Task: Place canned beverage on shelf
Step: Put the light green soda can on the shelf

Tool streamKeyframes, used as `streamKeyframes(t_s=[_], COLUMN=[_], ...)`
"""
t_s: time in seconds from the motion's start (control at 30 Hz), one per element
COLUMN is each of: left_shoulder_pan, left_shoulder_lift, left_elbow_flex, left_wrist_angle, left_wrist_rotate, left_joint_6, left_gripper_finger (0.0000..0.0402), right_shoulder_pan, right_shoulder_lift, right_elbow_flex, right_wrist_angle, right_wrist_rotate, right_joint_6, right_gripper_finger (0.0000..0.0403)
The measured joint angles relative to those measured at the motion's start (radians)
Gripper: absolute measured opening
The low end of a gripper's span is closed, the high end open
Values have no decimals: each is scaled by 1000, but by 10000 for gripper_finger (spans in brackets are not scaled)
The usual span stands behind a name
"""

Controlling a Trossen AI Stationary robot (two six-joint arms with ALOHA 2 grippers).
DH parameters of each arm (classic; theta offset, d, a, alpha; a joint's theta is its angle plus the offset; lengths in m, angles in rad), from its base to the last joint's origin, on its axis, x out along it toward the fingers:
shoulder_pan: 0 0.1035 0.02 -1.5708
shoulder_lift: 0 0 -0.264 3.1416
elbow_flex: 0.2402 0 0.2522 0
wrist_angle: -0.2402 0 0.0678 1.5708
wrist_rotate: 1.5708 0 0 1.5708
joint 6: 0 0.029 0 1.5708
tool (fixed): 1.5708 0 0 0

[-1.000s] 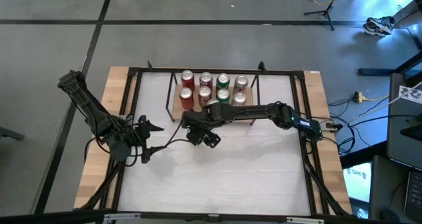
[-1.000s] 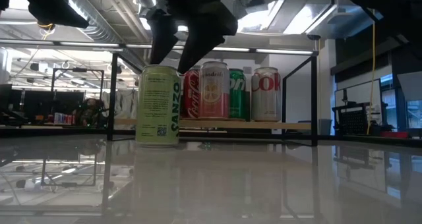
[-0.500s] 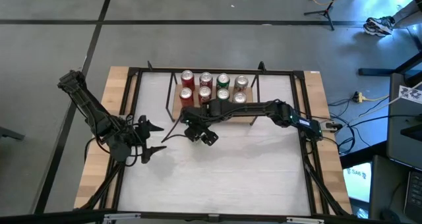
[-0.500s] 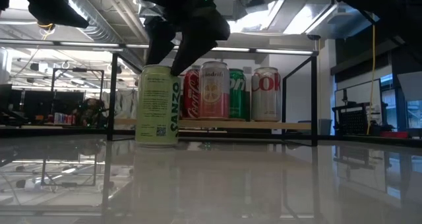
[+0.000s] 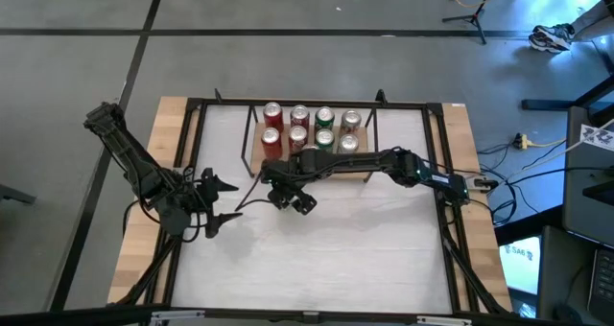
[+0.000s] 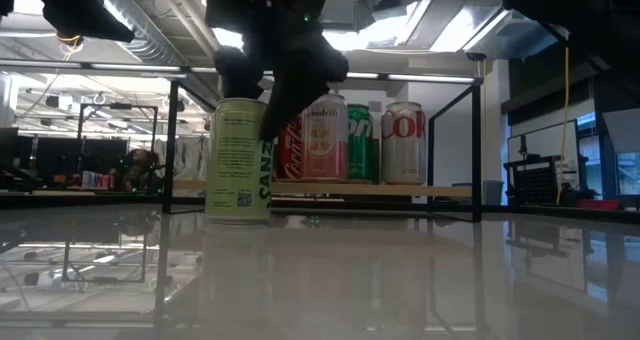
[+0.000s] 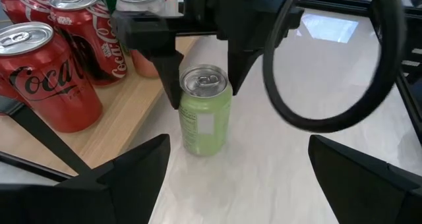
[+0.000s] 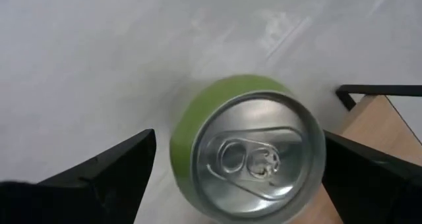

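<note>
A light green can (image 6: 240, 160) stands upright on its base on the white table, just in front of the left end of the shelf (image 6: 400, 189), and also shows in the left wrist view (image 7: 206, 109). My right gripper (image 7: 204, 85) is open and points down over the can. Its fingers stand on either side of the can's top (image 8: 247, 151) without touching it. In the high view the gripper (image 5: 288, 187) hides the can. My left gripper (image 5: 230, 203) is open and empty over the table's left part, facing the can.
The shelf's wood board (image 5: 256, 158) in its black wire frame holds several upright cans in two rows: red cola cans (image 7: 39, 72), two green ones (image 6: 362, 143) and two silver ones (image 6: 404, 143). Open white table (image 5: 365, 240) lies nearer than the can.
My right gripper has come down over the green can and a little toward the shelf. Its fingers, which were above the can's top, now flank it. The can has not moved.
</note>
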Motion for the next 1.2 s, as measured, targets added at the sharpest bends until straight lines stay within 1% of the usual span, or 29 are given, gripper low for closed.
streamKeyframes(t_s=[0.37, 1.2], left_shoulder_pan=[0, 0], left_shoulder_lift=[0, 0], left_elbow_flex=[0, 0], left_wrist_angle=[1, 1], left_wrist_rotate=[2, 2], left_joint_6=[0, 0], left_gripper_finger=[350, 350], right_shoulder_pan=[1, 1], right_shoulder_lift=[1, 4], right_elbow_flex=[0, 0], right_wrist_angle=[18, 16], right_wrist_rotate=[0, 0], right_joint_6=[104, 104], right_gripper_finger=[386, 385])
